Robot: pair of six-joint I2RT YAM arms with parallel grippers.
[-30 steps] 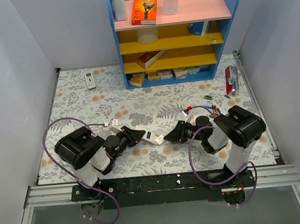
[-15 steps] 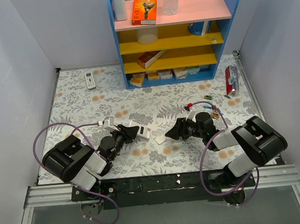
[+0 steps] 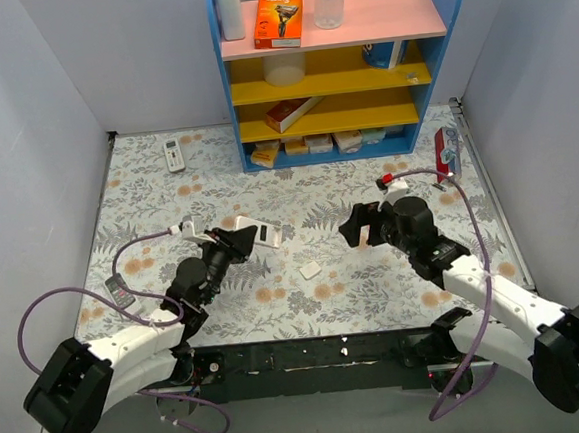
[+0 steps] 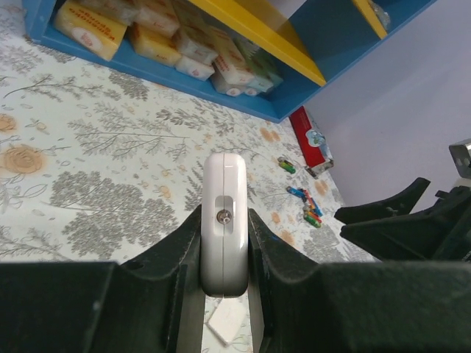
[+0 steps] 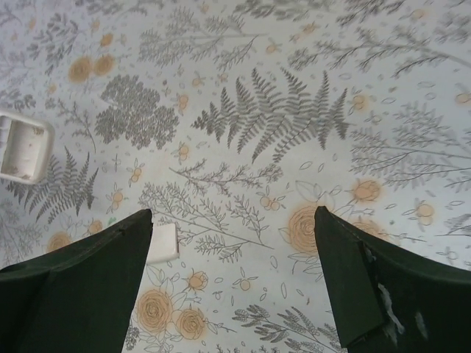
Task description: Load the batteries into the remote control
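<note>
Remote [image 4: 224,176] is pinched on its broad faces by my left gripper [image 4: 224,215], fingers pressed tight on it. It is held narrow end toward the wrist camera and lifted off the table [image 3: 168,201]. From the top it sits left of centre, white side up as far as I can tell. The right wrist view catches a hollow white end of it at the left edge.

My right gripper [image 5: 232,220] has its jaws spread wide with nothing between them. It hangs over the floral mat right of centre and faces the left gripper, well apart from it.

A small white piece [image 3: 311,270] lies flat on the mat between the two grippers, touching neither. In the right wrist view it shows just beside the left finger.

Batteries [image 4: 307,207] lie in a loose mixed-colour bunch on the mat beyond the remote, toward the right side. One green cell lies a bit apart, nearer the red pack [image 4: 309,140].

The blue shelf [image 3: 328,73] stands at the back. A second white remote [image 3: 173,153] lies far left of it.
</note>
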